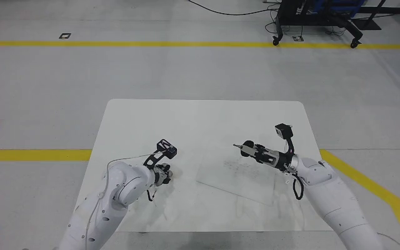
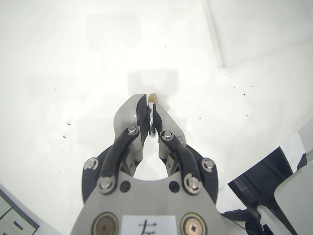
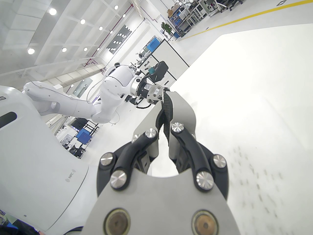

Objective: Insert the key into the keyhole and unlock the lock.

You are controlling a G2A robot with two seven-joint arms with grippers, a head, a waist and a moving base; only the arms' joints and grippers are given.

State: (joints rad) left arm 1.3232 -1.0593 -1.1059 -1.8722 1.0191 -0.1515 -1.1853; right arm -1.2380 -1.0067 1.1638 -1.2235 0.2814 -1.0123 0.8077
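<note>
Fingers point(image 2: 141, 113) of the left gripper point(image 2: 148, 98) are clenched on the lock point(image 2: 152, 123): its silver shackle is pinched edge-on between the black pads, and the small brass body is seen poking out just past the fingertips, close above the white table point(image 2: 73, 50). Fingers point(image 3: 182, 110) of the right gripper point(image 3: 166, 97) are pressed together, and in the top view a thin tip, taken to be the key point(image 1: 237, 146), is seen projecting from them toward the left arm. The key is held well apart from the lock, near a clear sheet point(image 1: 250, 184) that is laid on the table between the two grippers
</note>
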